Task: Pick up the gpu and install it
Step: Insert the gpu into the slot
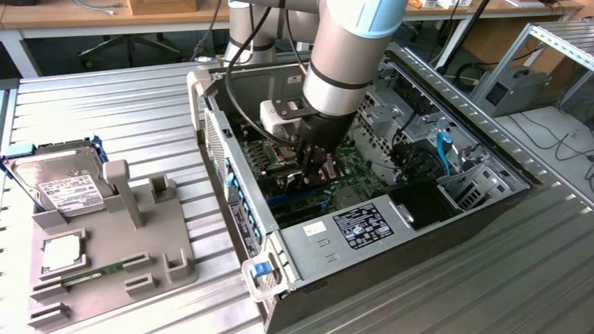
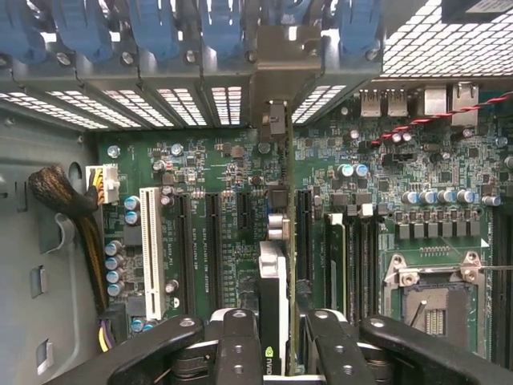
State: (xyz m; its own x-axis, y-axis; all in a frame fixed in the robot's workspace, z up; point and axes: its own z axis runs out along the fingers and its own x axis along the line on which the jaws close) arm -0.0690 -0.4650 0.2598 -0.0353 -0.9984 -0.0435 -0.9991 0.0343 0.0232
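Note:
The open computer case [image 1: 371, 233] lies on its side on the ribbed metal table. My gripper [image 1: 316, 167] reaches down into it over the green motherboard [image 1: 348, 170]. In the wrist view the gpu [image 2: 274, 273] appears edge-on as a thin card, with the gripper [image 2: 276, 325] shut on it from both sides. The card's silver end bracket [image 2: 276, 72] stands against the case's rear slot openings. The card runs along the motherboard [image 2: 208, 160] between two black expansion slots [image 2: 215, 241]. I cannot tell whether its lower edge sits in a slot.
A grey holder [image 1: 111, 243] at the exterior view's left carries a hard drive [image 1: 60, 184], a processor chip [image 1: 60, 254] and a RAM stick [image 1: 93, 271]. Inside the case are a white slot [image 2: 150, 249], a braided cable bundle [image 2: 68, 200], blue slot latches [image 2: 152, 28] and the drive cage [image 1: 469, 184].

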